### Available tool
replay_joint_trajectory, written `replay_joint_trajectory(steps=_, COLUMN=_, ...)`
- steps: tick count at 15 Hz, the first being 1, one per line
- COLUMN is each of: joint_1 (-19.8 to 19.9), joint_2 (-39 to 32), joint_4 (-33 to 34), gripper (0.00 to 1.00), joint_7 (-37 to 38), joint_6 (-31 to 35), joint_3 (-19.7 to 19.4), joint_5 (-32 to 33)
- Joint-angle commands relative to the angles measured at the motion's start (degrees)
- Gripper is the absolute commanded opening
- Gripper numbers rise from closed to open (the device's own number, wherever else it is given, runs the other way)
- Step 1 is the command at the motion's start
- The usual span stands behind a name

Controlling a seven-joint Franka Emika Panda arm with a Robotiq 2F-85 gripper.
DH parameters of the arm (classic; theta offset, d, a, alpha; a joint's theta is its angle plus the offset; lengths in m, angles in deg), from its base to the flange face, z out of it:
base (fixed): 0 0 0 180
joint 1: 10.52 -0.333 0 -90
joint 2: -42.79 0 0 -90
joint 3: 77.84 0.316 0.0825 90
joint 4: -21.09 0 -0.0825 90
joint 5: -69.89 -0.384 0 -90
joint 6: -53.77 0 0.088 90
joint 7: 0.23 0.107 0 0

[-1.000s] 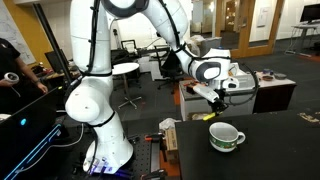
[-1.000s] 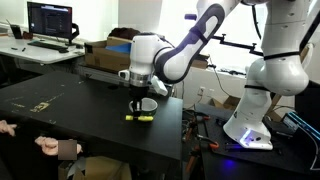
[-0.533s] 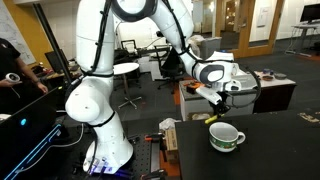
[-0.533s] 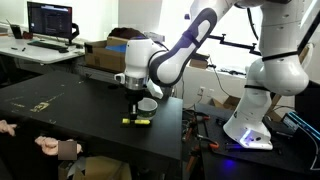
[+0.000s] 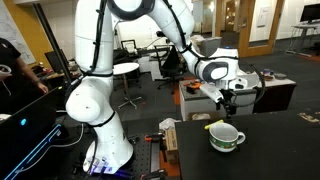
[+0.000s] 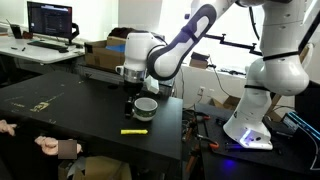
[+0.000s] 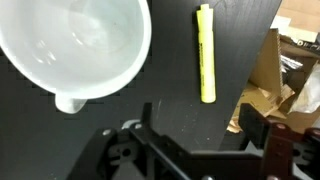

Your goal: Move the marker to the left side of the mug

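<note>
Yellow-green marker (image 5: 213, 125) lies just beside the white mug (image 5: 226, 138) on the black counter (image 5: 285, 150), with the end effector (image 5: 228, 104) hovering above, in an exterior view. In an exterior view, the marker (image 6: 134, 131) lies apart from the mug (image 6: 146, 107), near the counter's front edge. In the wrist view, the end effector (image 7: 197, 132) is spread wide and empty, and the marker (image 7: 206, 55) lies clear of the mug (image 7: 75, 40).

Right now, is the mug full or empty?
Empty. The wrist view looks straight down into the upright mug and shows only its bare white inside.
</note>
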Motion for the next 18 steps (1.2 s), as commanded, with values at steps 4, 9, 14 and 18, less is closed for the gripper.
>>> replay_joint_trajectory(steps=4, joint_1=-0.9, joint_2=14.2, joint_4=-9.2, gripper=1.00, joint_7=12.7, joint_6=1.0, joint_3=-4.0, joint_5=2.5)
replay_joint_trajectory(steps=9, joint_1=1.1, joint_2=22.6, joint_4=-15.2, gripper=1.00, joint_7=21.9, joint_6=1.2, joint_3=-4.6, joint_5=4.4)
replay_joint_trajectory(steps=14, joint_1=4.9, joint_2=27.5, joint_4=-20.0, gripper=1.00, joint_7=34.6, joint_6=0.0, joint_3=-2.9, joint_5=10.1)
replay_joint_trajectory(steps=18, joint_1=6.1, joint_2=26.2, joint_4=-20.0, gripper=1.00, joint_7=34.7, joint_6=0.1, joint_3=-2.1, joint_5=10.2)
